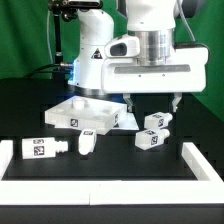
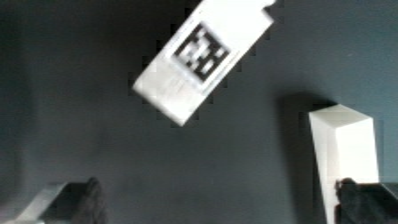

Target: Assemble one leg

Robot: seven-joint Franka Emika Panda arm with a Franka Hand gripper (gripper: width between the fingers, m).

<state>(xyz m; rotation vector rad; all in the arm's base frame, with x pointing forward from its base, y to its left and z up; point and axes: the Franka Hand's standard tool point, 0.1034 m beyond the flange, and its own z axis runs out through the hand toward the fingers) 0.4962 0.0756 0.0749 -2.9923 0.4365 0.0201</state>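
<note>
**Jaws spread empty above 2 legs**

The jaws are hanging wide apart, grasping nothing, above the black tabletop. Just beneath them the leg is lying close beside a 2nd leg, each a stubby white peg wearing black-and-white tags. A 3rd leg and a 4th leg are lying toward the exterior view's left, before 1 white panel.

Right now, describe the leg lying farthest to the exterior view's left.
The leg is a white, plastic-looking block with a black-and-white tag facing the camera and a narrower stub at one end. It lies on its side on the black table, near the white front rail, apart from the other parts; nothing grips it.
</note>
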